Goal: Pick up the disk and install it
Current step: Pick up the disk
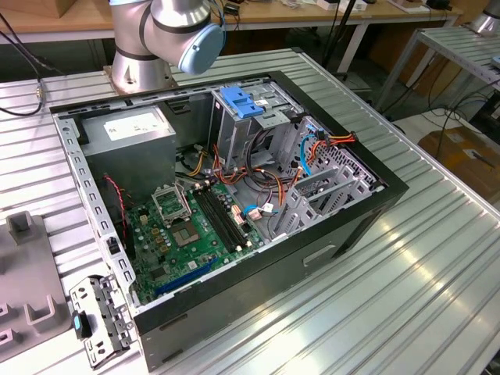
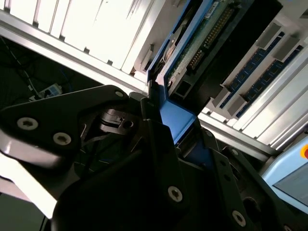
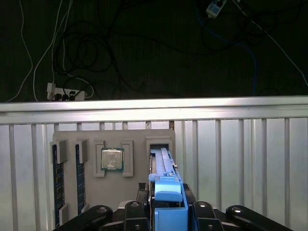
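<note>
**Letting go of the disk, upright in its tray slot**

Across the exterior view, a ribbed aluminium table (image 1: 437, 258). On it, lying open, a black computer case (image 1: 328, 258). Inside, a green motherboard (image 1: 187, 234) on the floor and a grey power-supply box (image 1: 129, 129) in the far corner toward the exterior view's left. At the far middle, a metal drive cage (image 1: 258, 133) topped by a blue latch (image 1: 241, 101). Behind the case, at the far side, the base of the arm (image 1: 168, 31).

In the first wrist view, near the table's edge, a grey parts tray (image 3: 139, 137) with several pockets.

Then the gripper (image 3: 167, 195) (image 2: 180, 130), opening around the disk (image 3: 163, 161) (image 2: 202, 38), with one dark finger at each side of its blue end rail. Standing on edge in a tray slot, far end seated in the slot, near end between the fingers. In the second wrist view, the disk's green circuit-board face, running away from the grip.

Just beside the disk's slot, a square processor chip (image 3: 112, 159) in its own pocket. Beyond that, two memory sticks (image 3: 57, 183) (image 2: 260, 77) on edge, well apart from the gripper.
</note>
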`<state>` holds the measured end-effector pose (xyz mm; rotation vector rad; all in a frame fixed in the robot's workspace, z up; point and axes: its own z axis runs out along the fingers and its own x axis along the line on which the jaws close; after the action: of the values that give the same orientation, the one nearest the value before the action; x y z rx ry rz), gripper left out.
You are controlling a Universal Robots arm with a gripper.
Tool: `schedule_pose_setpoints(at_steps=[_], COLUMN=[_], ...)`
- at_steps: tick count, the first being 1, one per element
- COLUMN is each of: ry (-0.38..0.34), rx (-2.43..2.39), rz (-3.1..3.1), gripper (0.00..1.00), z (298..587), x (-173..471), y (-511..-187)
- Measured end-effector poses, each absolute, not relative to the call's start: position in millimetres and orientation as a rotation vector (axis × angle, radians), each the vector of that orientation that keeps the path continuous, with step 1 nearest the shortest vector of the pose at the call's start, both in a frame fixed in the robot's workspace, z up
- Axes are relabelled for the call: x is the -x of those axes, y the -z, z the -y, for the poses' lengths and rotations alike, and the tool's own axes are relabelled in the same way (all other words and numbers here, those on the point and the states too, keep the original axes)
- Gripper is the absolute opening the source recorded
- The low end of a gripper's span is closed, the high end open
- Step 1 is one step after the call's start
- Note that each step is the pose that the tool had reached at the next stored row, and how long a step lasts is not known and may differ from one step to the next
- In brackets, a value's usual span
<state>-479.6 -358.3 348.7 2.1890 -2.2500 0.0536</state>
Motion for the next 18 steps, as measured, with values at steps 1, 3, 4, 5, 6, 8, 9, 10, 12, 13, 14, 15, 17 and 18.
schedule_pose_setpoints(at_steps=[1, 3, 4, 5, 6, 8, 9, 10, 12, 13, 14, 15, 17, 18], ry=[-0.054, -0.054, -0.054, -0.054, -0.054, -0.054, -0.054, -0.054, -0.054, -0.054, -0.054, -0.054, -0.054, -0.053], rx=[-2.189, -2.189, -2.189, -2.189, -2.189, -2.189, -2.189, -2.189, -2.189, -2.189, -2.189, -2.189, -2.189, -2.189], rz=[2.25, 2.25, 2.25, 2.25, 2.25, 2.25, 2.25, 2.25, 2.25, 2.25, 2.25, 2.25, 2.25, 2.25], gripper=[0.37, 0.37, 0.37, 0.37, 0.37, 0.37, 0.37, 0.37, 0.37, 0.37, 0.37, 0.37, 0.37, 0.37], z=[358.3, 358.3, 358.3, 358.3, 358.3, 358.3, 358.3, 358.3, 358.3, 358.3, 358.3, 358.3, 358.3, 358.3], x=[479.6, 479.6, 479.6, 479.6, 479.6, 479.6, 479.6, 479.6, 479.6, 479.6, 479.6, 479.6, 479.6, 479.6], y=[-348.9, -350.1, -351.0, -351.4, -352.0, -352.9, -353.3, -353.6, -354.6, -355.1, -355.7, -356.1, -357.6, -358.3])
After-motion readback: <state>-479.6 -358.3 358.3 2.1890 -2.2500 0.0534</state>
